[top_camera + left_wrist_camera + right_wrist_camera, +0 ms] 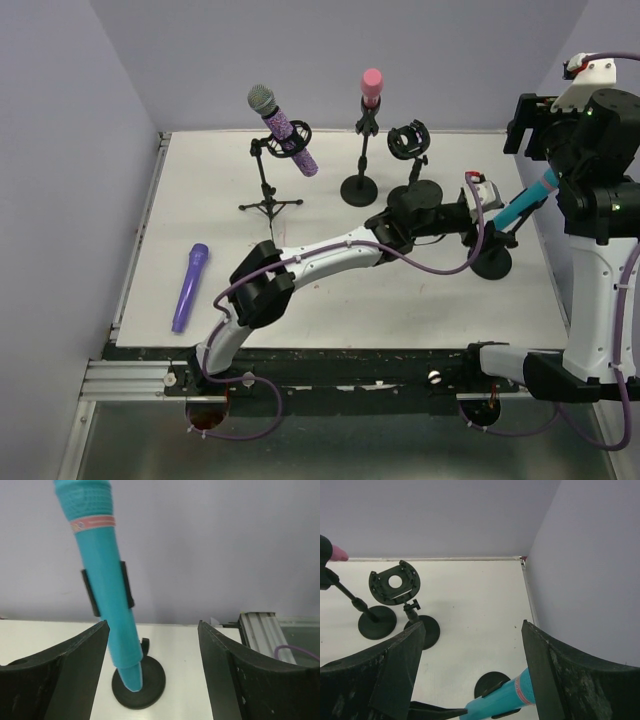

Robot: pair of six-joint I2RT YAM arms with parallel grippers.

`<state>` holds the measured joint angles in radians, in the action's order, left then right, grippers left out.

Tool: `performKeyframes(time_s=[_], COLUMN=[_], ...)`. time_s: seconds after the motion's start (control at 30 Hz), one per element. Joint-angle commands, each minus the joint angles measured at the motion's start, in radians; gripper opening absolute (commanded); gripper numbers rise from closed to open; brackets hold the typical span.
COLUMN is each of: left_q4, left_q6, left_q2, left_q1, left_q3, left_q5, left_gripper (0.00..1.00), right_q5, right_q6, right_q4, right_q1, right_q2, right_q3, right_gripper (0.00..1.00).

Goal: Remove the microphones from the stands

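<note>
A teal microphone (527, 198) leans in the clip of a round-based stand (492, 264) at the table's right side. My left gripper (497, 228) has reached across to it and stands open. In the left wrist view the microphone (107, 595) rises just ahead of the jaws, close beside the left finger (75, 660), its tail above the stand's base (152, 682). My right gripper (528, 125) hovers open above. In the right wrist view the microphone (505, 700) lies low between the fingers, its head end behind the right one.
A glittery purple microphone (290, 135) sits in a tripod stand, and a pink microphone (371, 87) stands upright in another stand. An empty ring-clip stand (408, 140) is behind my left arm. A purple microphone (188, 285) lies on the table's left side. The right wall is close.
</note>
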<state>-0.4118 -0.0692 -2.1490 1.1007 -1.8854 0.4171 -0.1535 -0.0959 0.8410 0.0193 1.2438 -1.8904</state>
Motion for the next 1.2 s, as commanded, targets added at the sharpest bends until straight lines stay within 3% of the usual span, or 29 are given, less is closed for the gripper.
performKeyframes(time_s=[0.0,0.33,0.6,0.87,1.0,1.17], left_q4=[-0.036,0.041,0.076,0.051,0.051,0.054], left_q6=[-0.006,-0.024,0.005,-0.035,-0.055,-0.092], left_q2=[-0.021,-0.173,-0.259,-0.190,-0.134,0.001], left_q1=[-0.010,-0.024,-0.021,-0.030,-0.050,-0.105], left_q3=[-0.079,-0.218,-0.314,-0.239,-0.193,-0.054], left_q5=[-0.112,-0.006,-0.018,0.034,0.090,0.164], left_gripper=[0.81,0.80,0.76,0.41,0.29,0.11], right_q5=[0.038,0.058,0.080,0.100,0.126,0.188], right_q6=[0.036,0.048,0.050,0.065,0.076,0.061], right_q4=[0.017,0.023,0.041,0.017,-0.008,-0.059], right_q1=[-0.005,-0.005,-0.005,-0.004,-0.005,-0.005], right_q2=[-0.014,0.011,-0.004,-0.024,-0.032,-0.023], right_q3=[0.001,-0.016,0.002,0.068,0.108,0.119], right_gripper=[0.86,0.86,0.85,0.84,0.83,0.83])
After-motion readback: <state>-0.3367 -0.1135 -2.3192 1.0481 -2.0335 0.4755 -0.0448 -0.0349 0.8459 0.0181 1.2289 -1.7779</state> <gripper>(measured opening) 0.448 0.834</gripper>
